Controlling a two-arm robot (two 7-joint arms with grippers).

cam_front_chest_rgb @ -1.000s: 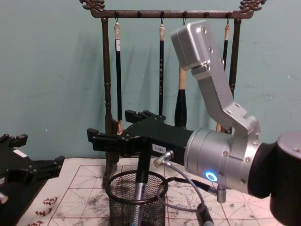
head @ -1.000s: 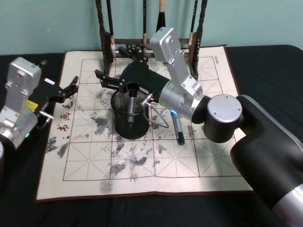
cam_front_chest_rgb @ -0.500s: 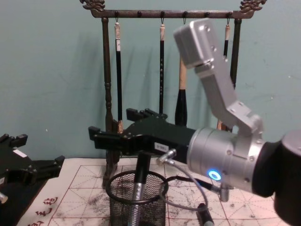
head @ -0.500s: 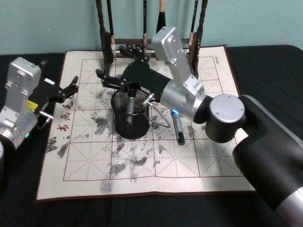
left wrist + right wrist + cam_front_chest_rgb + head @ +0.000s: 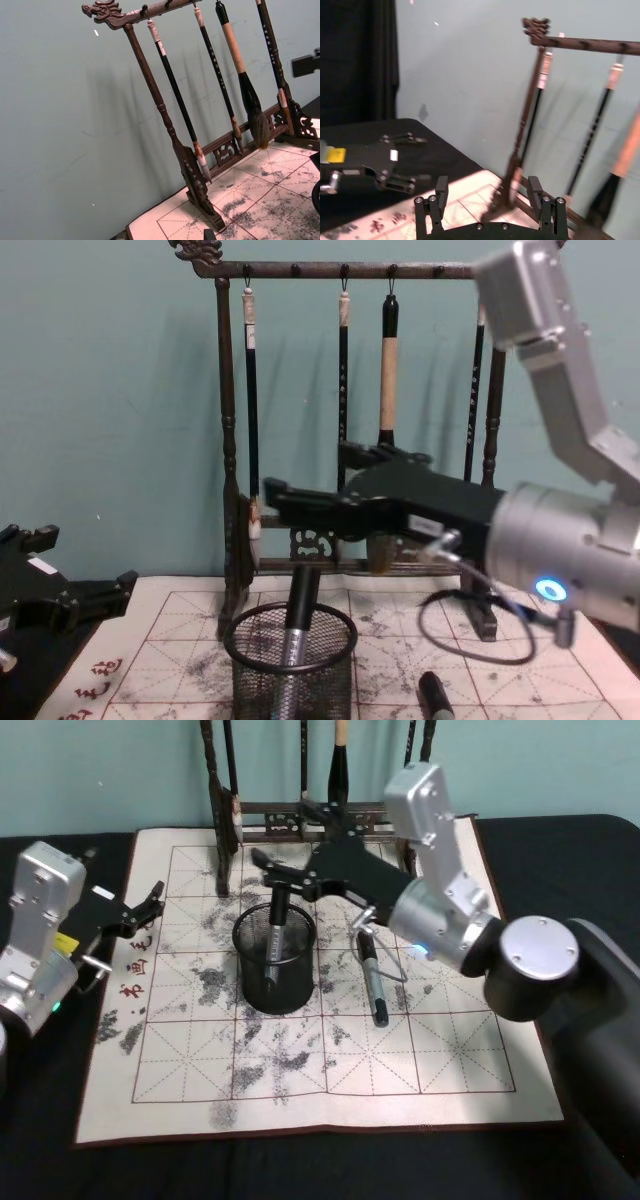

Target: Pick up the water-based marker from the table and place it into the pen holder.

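Since a second ago the right gripper (image 5: 285, 832) has lifted and drawn back toward the robot's right, off the cup it hung over. Its two black fingers (image 5: 440, 193) are spread wide, and the right wrist view shows nothing between them. It now hangs above and a little behind the short round black wire-mesh pen holder (image 5: 273, 982). In the chest view its lower finger is clear of what stands below.

The black-capped, grey-barrelled water-based marker (image 5: 277, 920) stands inside the pen holder with its cap up. It is tilted, with its upper part rising past the rim, and the right gripper does not touch it. The chest view shows the same: the water-based marker (image 5: 297, 625) leans in the pen holder (image 5: 262, 690) under the released right gripper (image 5: 308, 472).

The pen holder sits on the cream calligraphy mat with red grid lines and grey ink smudges (image 5: 300, 1070), which lies on the dark table (image 5: 560, 850). A second dark grey marker (image 5: 372, 982) lies flat on the mat, just right of the pen holder and apart from it. A thin grey cable loop (image 5: 392, 965) hangs from the right wrist above that second marker.

The tall dark wooden brush rack (image 5: 225, 440) stands at the mat's far edge with long calligraphy brushes (image 5: 388, 380) hanging from its top bar.

The left gripper (image 5: 152, 905) hovers over the mat's left edge, well apart from the pen holder, with its fingers parted and holding nothing.
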